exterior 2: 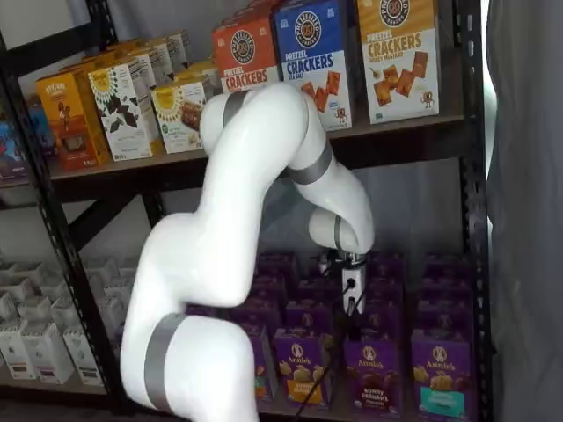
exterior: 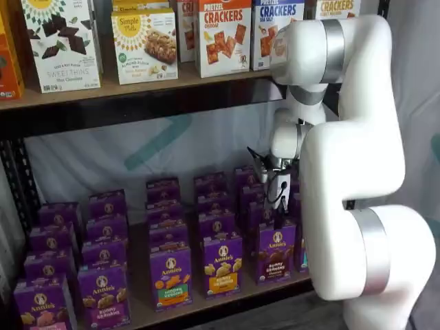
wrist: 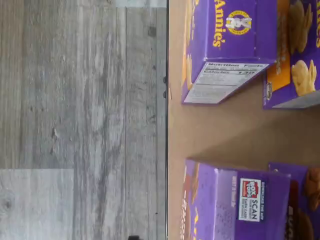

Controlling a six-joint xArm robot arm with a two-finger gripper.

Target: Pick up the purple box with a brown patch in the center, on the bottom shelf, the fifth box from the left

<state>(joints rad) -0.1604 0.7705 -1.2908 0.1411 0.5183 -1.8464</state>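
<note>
The purple box [exterior: 275, 251] stands at the front of the bottom shelf [exterior: 206, 303], with dark brown cookies across its middle and a dark strip below. It also shows in a shelf view [exterior 2: 371, 371]. My gripper [exterior: 280, 198] hangs above the row of cartons just behind that box, and in a shelf view [exterior 2: 352, 306] it is above and slightly left of it. Its white body shows, but the black fingers are seen with no plain gap. In the wrist view a purple carton top [wrist: 225, 200] with a scan label lies near the board's front edge.
Several rows of purple Annie's cartons fill the bottom shelf, with a yellow-cookie carton [exterior: 221, 265] left of the purple box and a teal-strip carton [exterior 2: 440, 374] to its right. Cracker boxes [exterior: 223, 34] stand on the upper board. Grey plank floor [wrist: 80, 120] lies below the shelf edge.
</note>
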